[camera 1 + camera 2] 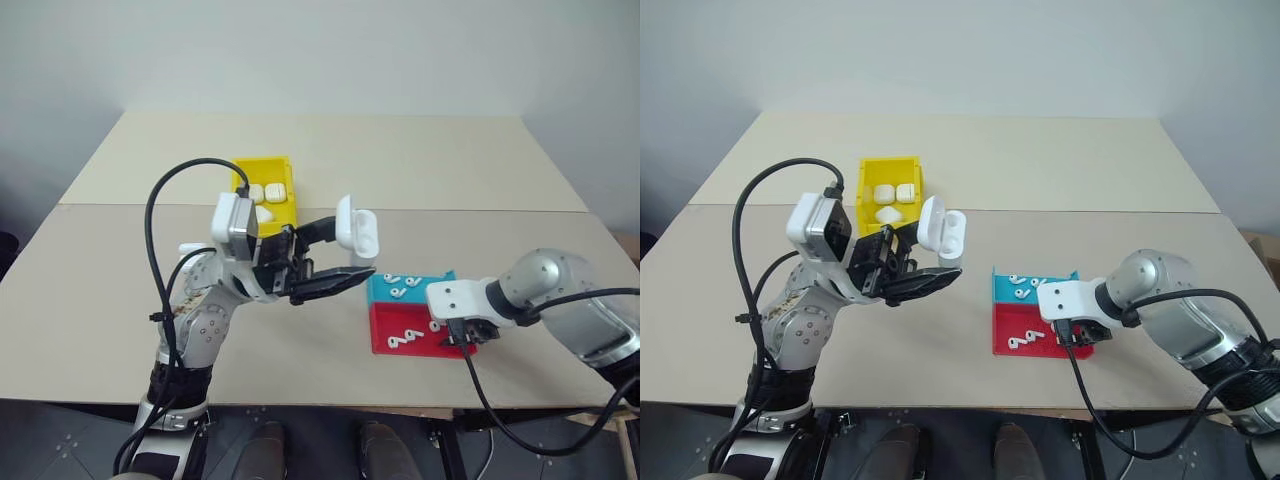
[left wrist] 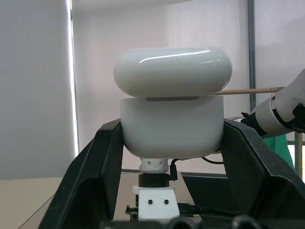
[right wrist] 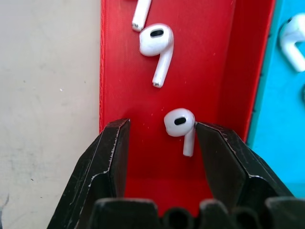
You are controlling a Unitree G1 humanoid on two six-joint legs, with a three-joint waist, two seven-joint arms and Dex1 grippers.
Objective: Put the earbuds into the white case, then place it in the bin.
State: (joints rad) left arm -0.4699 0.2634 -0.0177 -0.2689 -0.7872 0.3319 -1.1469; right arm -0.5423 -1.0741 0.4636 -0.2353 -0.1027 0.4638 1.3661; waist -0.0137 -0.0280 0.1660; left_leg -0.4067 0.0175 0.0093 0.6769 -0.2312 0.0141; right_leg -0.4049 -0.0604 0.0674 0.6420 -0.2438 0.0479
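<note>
The bin (image 1: 268, 178) sits on the table (image 1: 400, 160) beyond the left gripper (image 1: 345, 262), with a few closed white cases already lying in it. That gripper is raised above the table and clamped on the lower body of the case (image 1: 357, 230), one black finger on each side wall; the lid is flipped up and stands open above the fingers, so the mouth faces up and toward the other arm. To its right and lower lie the blue tray (image 1: 432, 283) and, nearer the robot, the red tray (image 1: 455, 340), touching each other, each with several earbuds loose on its floor. The right gripper (image 3: 159, 145) points down into the red tray, its jaws part-open and empty, with one earbud (image 3: 180, 128) lying between the fingers, close against one pad and apart from the other; a second bud (image 3: 156, 46) lies just past the fingertips. The earbud looks very light, hard and glossy, so it will likely slide or flick away if pinched off-centre or scraped along the tray floor. The safest hold seems to be across the rounded head, leaving the stem free to go into the case. The case is smooth too; the grip on its flat sides looks sound, though a push into its mouth could tilt it.
</note>
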